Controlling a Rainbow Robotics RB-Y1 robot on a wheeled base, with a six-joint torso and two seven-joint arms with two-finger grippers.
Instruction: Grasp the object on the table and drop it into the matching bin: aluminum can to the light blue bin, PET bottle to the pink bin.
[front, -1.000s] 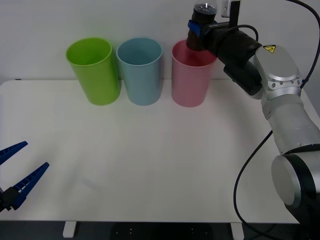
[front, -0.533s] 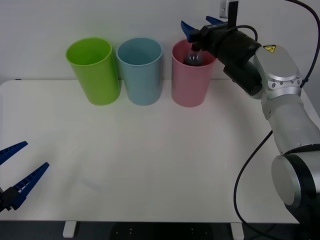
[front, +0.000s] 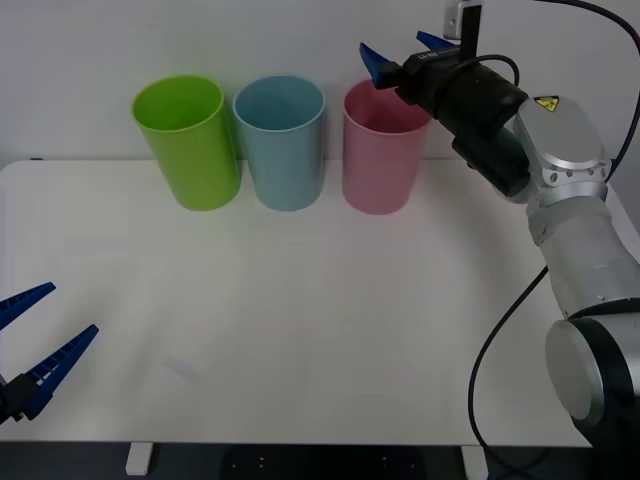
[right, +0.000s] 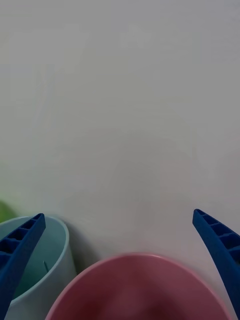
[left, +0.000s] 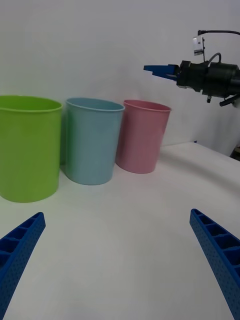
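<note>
the right pincer (front: 402, 58) hangs spread wide and empty just above the rim of the tall pink plastic bin (front: 380, 160). the small bottle can't be seen on the wide white desk (front: 300, 320), so it is likely down inside the pink bin, and the drop looks done. next the arm should lift up and pull away, not bumping the pale blue plastic bin (front: 282, 140) beside it. the left pincer (front: 28, 350) waits wide apart, holding nothing, at the near desk edge, with lots of room.
</note>
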